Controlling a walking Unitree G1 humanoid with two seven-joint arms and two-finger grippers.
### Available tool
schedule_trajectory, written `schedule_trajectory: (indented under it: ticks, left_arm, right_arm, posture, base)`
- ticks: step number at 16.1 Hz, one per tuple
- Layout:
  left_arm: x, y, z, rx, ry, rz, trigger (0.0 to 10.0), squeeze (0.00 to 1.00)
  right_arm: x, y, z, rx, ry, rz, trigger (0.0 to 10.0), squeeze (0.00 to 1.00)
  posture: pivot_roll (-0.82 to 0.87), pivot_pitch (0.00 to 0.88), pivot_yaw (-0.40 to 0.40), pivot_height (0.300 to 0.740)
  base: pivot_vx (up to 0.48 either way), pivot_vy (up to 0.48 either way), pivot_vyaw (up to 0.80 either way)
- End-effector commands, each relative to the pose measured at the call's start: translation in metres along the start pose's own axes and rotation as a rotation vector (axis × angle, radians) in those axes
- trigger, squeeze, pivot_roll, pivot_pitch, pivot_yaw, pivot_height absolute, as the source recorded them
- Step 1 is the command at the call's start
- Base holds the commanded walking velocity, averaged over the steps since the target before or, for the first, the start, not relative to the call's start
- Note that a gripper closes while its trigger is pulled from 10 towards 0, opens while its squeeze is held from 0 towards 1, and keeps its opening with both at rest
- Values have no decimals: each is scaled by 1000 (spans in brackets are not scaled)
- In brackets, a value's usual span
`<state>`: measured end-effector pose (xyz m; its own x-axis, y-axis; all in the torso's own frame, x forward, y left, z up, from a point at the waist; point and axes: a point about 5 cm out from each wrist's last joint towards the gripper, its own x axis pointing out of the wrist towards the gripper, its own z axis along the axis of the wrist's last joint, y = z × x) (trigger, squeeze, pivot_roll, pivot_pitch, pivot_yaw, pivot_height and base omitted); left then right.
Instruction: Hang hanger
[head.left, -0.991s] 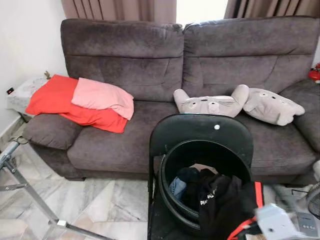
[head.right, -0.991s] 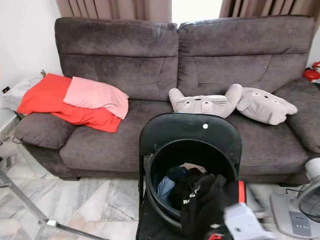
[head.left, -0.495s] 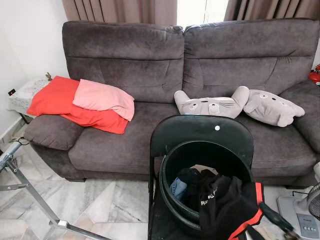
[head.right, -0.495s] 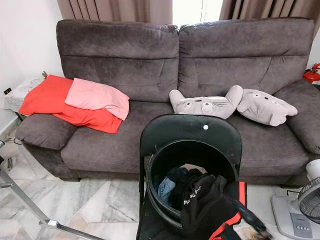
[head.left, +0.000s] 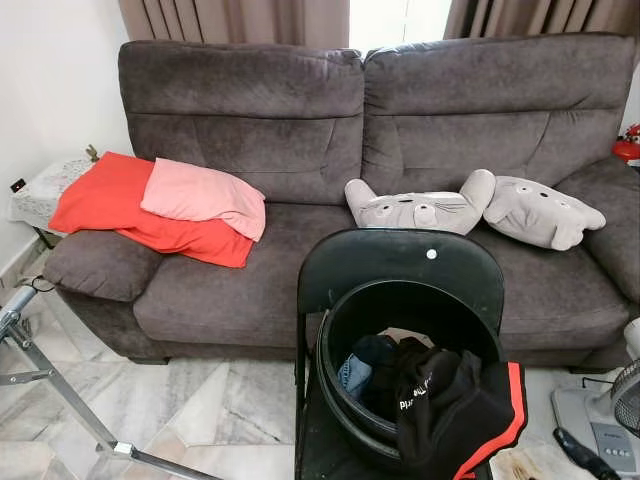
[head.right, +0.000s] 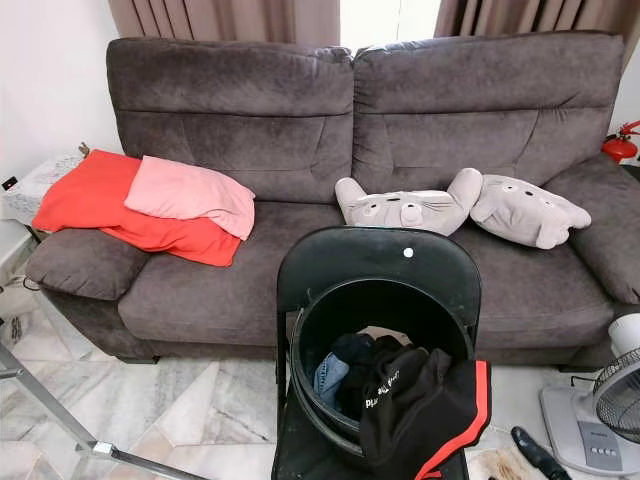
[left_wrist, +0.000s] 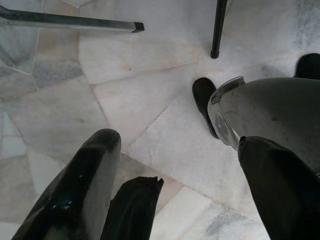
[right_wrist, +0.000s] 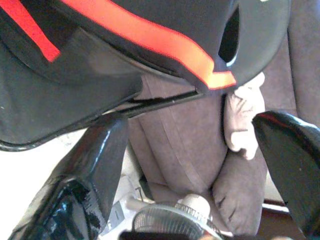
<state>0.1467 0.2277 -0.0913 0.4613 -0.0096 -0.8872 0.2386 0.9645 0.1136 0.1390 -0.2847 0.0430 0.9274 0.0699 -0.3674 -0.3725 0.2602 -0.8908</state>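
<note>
Beside the bucket (head.left: 345, 400) on my chair (head.left: 400, 265), my right gripper (right_wrist: 190, 165) hangs wide open, empty. Left gripper (left_wrist: 175, 185), also spread and empty, points at floor (left_wrist: 150, 100); no hanger taken yet.

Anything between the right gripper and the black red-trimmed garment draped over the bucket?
Nothing visible does. The open right gripper hangs low, to the right of the black red-trimmed garment draped over the black bucket's rim, with marble floor between them.
</note>
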Motion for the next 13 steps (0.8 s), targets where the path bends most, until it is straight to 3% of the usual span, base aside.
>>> schedule_trajectory:
  ticks: [1, 4, 8, 13]
  left_arm:
    - [-1, 4, -1, 15, 9, 7, 10000, 0]
    - [-1, 5, -1, 14, 8, 8, 10000, 0]
    - [-1, 5, -1, 11, 7, 9, 10000, 0]
    - [-1, 4, -1, 25, 8, -4, 10000, 0]
  right_arm:
    - [7, -3, 1, -12, -13, -29, 10000, 0]
    - [20, -14, 6, -53, -37, -95, 10000, 0]
    - [31, -16, 9, -86, -58, -115, 10000, 0]
    - [33, 3, 11, -72, -70, -27, 10000, 0]
  posture:
    - [-42, 55, 53, 740]
    - [-34, 52, 53, 740]
    - [-28, 53, 52, 740]
    - [-31, 53, 51, 740]
  base:
    - [0, 0, 0]
    - [0, 0, 0]
    - [0, 0, 0]
    - [0, 0, 0]
